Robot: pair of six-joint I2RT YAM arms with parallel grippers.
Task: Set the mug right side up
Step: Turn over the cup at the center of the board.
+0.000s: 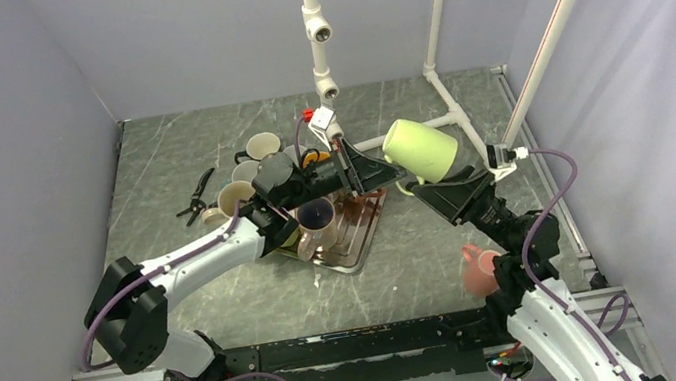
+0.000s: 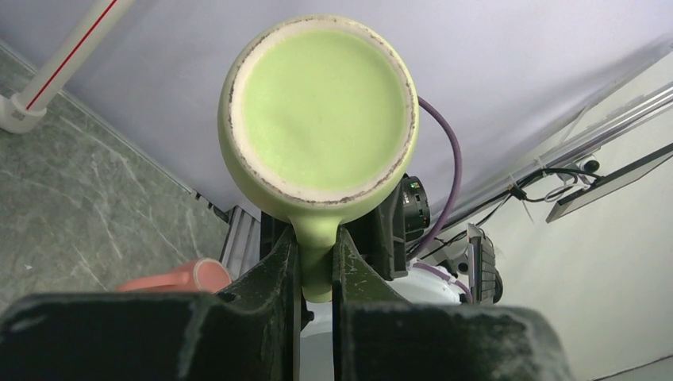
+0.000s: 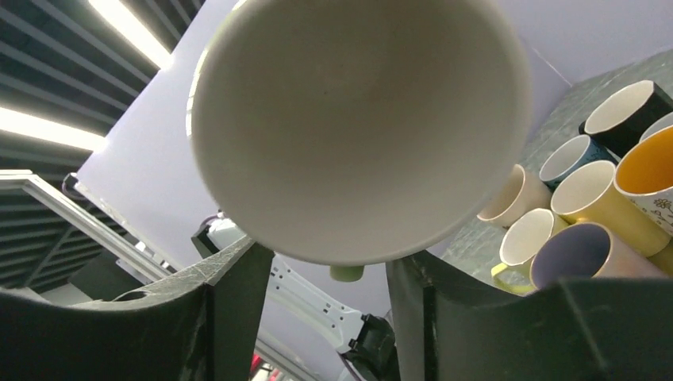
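The light green mug hangs tilted in the air at the right of centre. My left gripper reaches across to it and is shut on its handle. The left wrist view shows the mug's base facing the camera. My right gripper sits just below the mug, open. In the right wrist view the mug's white inside faces the camera. The fingers stand apart on either side below its rim, with the right gripper empty.
A metal tray holds a purple-lined mug. Several more mugs cluster behind it and show in the right wrist view. A pink mug lies by the right arm. Pliers lie at left. White pipes rise at the back.
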